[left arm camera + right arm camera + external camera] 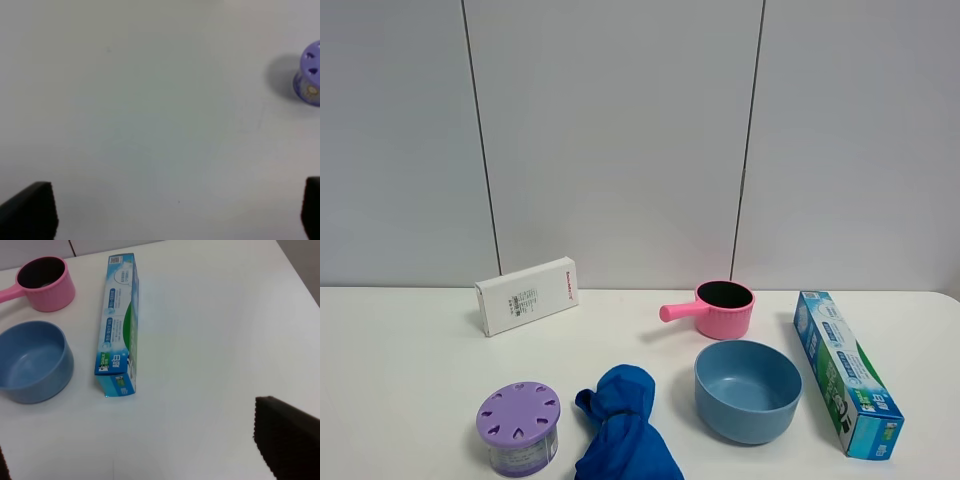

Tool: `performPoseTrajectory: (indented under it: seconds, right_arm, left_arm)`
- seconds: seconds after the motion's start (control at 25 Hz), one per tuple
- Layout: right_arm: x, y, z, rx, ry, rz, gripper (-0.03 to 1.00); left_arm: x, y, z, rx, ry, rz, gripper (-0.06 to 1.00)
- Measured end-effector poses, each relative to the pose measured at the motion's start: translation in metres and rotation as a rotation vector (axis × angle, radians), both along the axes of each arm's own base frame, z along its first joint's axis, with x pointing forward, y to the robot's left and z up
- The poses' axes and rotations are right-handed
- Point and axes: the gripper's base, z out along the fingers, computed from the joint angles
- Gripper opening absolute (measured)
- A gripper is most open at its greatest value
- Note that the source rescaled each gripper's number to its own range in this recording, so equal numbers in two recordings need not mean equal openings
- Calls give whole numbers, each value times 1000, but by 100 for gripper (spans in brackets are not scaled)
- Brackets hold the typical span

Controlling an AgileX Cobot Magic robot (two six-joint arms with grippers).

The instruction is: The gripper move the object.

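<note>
The canister [518, 428] with a lilac lid pierced by petal-shaped holes and a clear labelled body stands upright near the table's front left. It also shows at the edge of the left wrist view [311, 80]. My left gripper [175, 212] is open and empty over bare table, well apart from the canister. My right gripper [145, 455] is open and empty, with one black finger [287, 442] showing near the toothpaste box. Neither gripper shows in the exterior high view.
A blue cloth [623, 425] lies just right of the canister. A blue bowl [747, 390], a pink saucepan [722, 308] and a blue-green toothpaste box [845, 370] are on the right. A white box [527, 295] stands at the back left.
</note>
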Motion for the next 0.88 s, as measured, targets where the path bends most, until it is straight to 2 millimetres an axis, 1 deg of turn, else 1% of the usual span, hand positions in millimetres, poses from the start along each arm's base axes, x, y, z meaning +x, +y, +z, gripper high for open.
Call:
performPoseTrajectory:
  seconds: [0.12, 0.36, 0.88]
  right_arm:
    - [0, 0, 0, 0, 0, 0, 100]
    - [0, 0, 0, 0, 0, 0, 100]
    - [0, 0, 0, 0, 0, 0, 100]
  left_arm:
    - [-5, 0, -9, 1, -10, 1, 100]
    - [-9, 0, -10, 12, -35, 8, 100]
    - [-9, 0, -10, 11, -37, 9, 100]
